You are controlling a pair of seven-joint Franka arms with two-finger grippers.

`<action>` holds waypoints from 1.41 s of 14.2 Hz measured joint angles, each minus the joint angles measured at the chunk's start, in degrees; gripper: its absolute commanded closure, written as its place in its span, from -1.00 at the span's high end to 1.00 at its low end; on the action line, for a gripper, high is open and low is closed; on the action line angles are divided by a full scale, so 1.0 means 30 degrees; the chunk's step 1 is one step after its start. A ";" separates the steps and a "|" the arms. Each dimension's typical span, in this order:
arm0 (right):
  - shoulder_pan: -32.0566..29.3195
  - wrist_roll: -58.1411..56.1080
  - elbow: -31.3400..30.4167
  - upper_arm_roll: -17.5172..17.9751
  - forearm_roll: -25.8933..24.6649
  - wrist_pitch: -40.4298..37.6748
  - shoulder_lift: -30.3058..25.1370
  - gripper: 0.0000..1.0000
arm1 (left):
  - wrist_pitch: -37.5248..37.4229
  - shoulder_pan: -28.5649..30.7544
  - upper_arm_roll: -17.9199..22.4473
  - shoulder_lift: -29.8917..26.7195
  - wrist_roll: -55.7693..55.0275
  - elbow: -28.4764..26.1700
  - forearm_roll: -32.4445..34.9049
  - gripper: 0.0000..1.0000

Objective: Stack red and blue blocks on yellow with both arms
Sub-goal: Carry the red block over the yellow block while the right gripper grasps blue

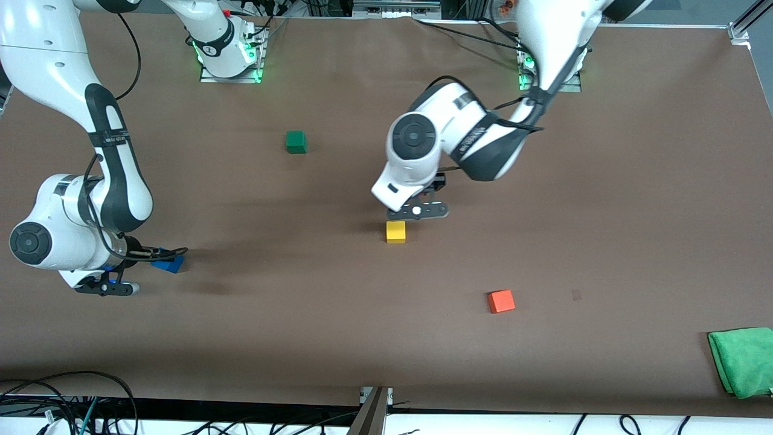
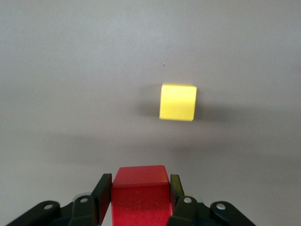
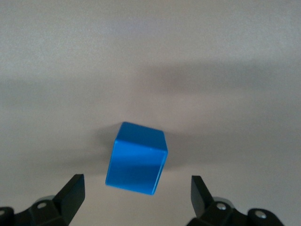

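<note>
Left wrist view: left gripper (image 2: 140, 197) clamps the small deep red matte cube (image 2: 140, 194) above the bright yellow cube (image 1: 395, 232) (mid-table); right gripper (image 3: 137, 197), fingers spread, hangs over the bright blue cube (image 3: 136, 158).

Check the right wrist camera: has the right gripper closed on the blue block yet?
No, the right gripper is open, with the blue block lying untouched between it.

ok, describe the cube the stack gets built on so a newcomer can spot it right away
Start at the brown table and find the left arm's gripper, which hangs near the table's middle with the red block between its fingers. The yellow cube sits on the table just by it, nearer the front camera. It is the only yellow cube; the green cube and orange-red cube lie well apart.
</note>
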 measured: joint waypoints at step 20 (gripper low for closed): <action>0.0004 0.0050 -0.0267 0.0007 0.0003 0.1659 0.0900 0.29 | 0.0186 -0.0893 0.2048 0.2637 0.0094 0.3500 0.0000 -0.97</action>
